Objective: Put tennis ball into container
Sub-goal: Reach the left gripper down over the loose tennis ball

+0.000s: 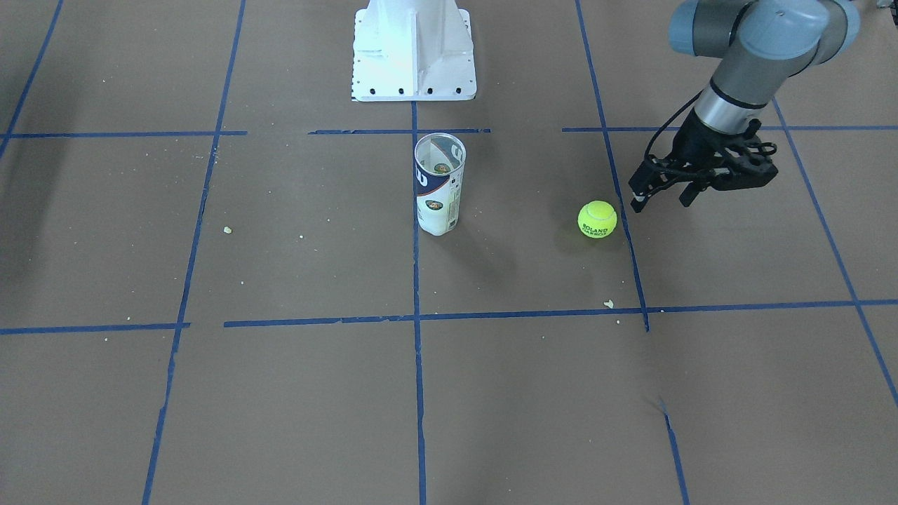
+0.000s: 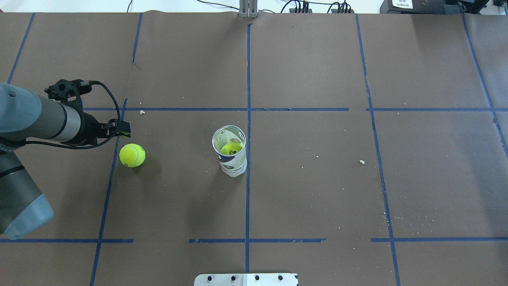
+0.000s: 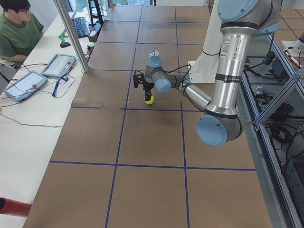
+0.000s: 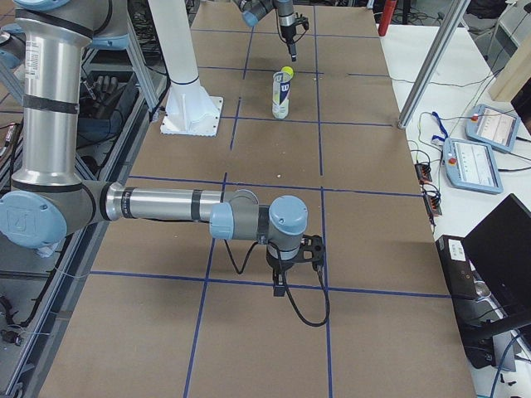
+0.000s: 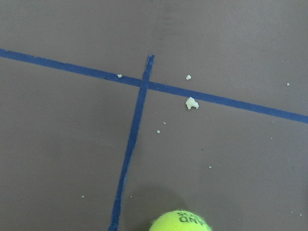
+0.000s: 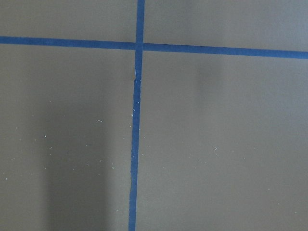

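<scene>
The tennis ball (image 1: 597,219) (image 2: 132,155) lies on the brown table, yellow-green with dark lettering. My left gripper (image 1: 663,200) (image 2: 119,130) hovers just beside and above it, on the side away from the can. Its fingers are spread open and nothing is between them. In the left wrist view only the ball's top (image 5: 180,222) shows at the bottom edge. The container (image 1: 440,184) (image 2: 232,153) stands upright near the table's middle, mouth open, with another yellow-green ball (image 2: 231,149) inside it. My right gripper (image 4: 286,278) shows only in the right side view, low over the table; its fingers are open.
The white robot base (image 1: 414,52) stands behind the can. Blue tape lines (image 2: 248,119) grid the brown table, and small crumbs (image 5: 191,103) lie scattered on it. An operator (image 3: 19,33) sits at a side desk with tablets.
</scene>
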{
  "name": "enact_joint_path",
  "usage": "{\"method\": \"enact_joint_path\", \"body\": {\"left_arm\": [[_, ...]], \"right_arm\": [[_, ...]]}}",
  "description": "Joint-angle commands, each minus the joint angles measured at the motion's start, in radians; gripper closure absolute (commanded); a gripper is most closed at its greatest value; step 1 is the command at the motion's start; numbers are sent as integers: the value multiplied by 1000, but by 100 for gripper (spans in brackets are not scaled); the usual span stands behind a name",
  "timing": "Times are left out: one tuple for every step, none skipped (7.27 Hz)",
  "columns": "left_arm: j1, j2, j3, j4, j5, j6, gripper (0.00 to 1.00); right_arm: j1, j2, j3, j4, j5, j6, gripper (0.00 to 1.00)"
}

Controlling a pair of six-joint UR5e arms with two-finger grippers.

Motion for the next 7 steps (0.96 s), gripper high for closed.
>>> {"method": "enact_joint_path", "body": {"left_arm": [[50, -56, 59, 2, 41, -39, 0], [69, -64, 72, 2, 62, -49, 0], [87, -64, 90, 2, 76, -50, 0], [101, -64, 102, 2, 87, -50, 0], [104, -64, 122, 1, 97, -50, 0], [118, -65, 134, -1, 98, -48, 0], [122, -65, 135, -1, 98, -43, 1]], "right_arm": [[0, 0, 0, 0, 0, 0, 0], [0, 0, 0, 0, 0, 0, 0], [0, 0, 0, 0, 0, 0, 0], [0, 0, 0, 0, 0, 0, 0], [0, 0, 0, 0, 0, 0, 0], [0, 0, 0, 0, 0, 0, 0], [0, 0, 0, 0, 0, 0, 0]]}}
